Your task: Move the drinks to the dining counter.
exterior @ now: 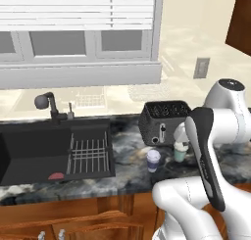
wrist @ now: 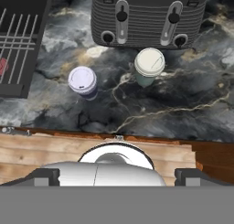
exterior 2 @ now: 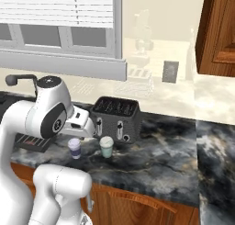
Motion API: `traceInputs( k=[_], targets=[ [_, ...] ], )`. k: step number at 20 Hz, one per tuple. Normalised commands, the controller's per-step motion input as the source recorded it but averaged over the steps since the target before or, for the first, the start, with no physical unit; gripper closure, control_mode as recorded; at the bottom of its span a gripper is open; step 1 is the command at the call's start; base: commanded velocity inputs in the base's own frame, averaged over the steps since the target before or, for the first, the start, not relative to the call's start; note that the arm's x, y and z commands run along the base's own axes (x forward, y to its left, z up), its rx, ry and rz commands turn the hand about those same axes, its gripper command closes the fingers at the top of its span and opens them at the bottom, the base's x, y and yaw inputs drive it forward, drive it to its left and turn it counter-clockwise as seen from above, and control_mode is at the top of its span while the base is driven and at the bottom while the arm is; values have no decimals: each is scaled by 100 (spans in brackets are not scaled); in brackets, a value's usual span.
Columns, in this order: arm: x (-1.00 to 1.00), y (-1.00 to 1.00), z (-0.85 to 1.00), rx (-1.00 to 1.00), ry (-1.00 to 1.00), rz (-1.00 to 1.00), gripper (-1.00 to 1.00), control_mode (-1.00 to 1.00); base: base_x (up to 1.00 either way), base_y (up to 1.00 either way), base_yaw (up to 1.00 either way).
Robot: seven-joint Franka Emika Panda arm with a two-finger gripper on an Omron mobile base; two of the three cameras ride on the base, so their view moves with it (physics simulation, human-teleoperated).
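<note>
Two drinks stand on the marble counter in front of the toaster. The purple-blue cup [exterior: 153,160] [exterior 2: 74,147] [wrist: 82,81] is on the left and the pale green cup [exterior: 180,153] [exterior 2: 106,146] [wrist: 149,65] on the right, both upright with white lids. My gripper [exterior 2: 85,128] [exterior: 181,135] [wrist: 118,177] hangs above them, nearer the front edge, pointing down. It is open with nothing between its fingers. The dining counter is out of view.
A dark grey toaster [exterior: 164,121] [exterior 2: 115,118] [wrist: 148,17] stands right behind the cups. A black sink [exterior: 29,153] with a drying rack [exterior: 88,155] [wrist: 16,40] and faucet [exterior: 49,104] lies to the left. Wooden cabinets [exterior 2: 137,205] run below the counter edge.
</note>
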Motion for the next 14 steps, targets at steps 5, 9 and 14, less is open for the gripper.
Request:
traceInputs(
  k=[5,9,14],
  targets=[
    [0,0,0,0,0,0,-100,100,95,3,-13],
    [0,0,0,0,0,0,-100,100,76,0,0],
    [44,1,-2,0,15,-4,-100,-100,13,0,0]
  ],
)
